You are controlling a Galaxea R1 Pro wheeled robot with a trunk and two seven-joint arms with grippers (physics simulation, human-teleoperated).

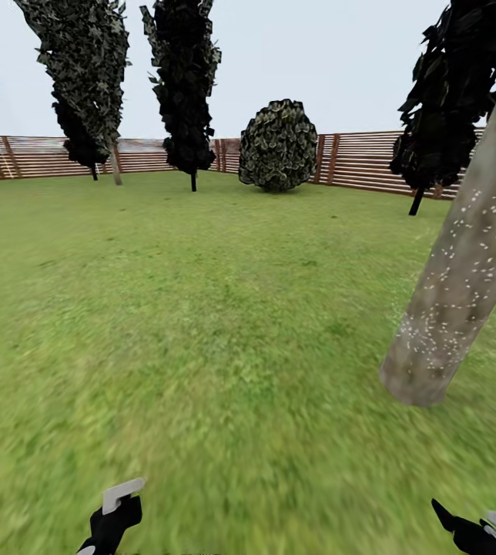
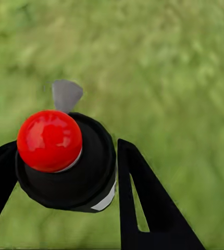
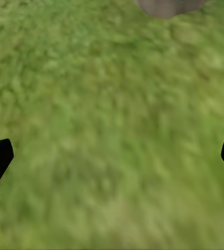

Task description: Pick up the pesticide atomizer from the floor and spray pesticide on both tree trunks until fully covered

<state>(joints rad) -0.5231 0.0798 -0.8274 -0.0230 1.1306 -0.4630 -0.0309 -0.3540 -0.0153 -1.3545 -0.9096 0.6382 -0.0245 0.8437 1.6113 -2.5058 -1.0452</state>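
my left hand is clamped around the pesticide atomizer, its black body between my two fingers and the red cap facing the wrist camera, with the grey nozzle tab poking out beyond it over the lawn. so the pickup looks done, and i judge i am in the spraying part. the near tree trunk leans up at my right, already dotted with pale specks along its lower length, which i take for spray, though i cannot tell whether it is fully covered. my right hand hangs empty with its fingers spread wide over bare grass.

next i would need either to swing the nozzle toward this trunk to finish it, or roll on to the other tree; i cannot tell from here which one that is. ahead stand dark narrow trees, a round bush and the slatted fence, all well apart from me. nothing lies in the way on the grass.
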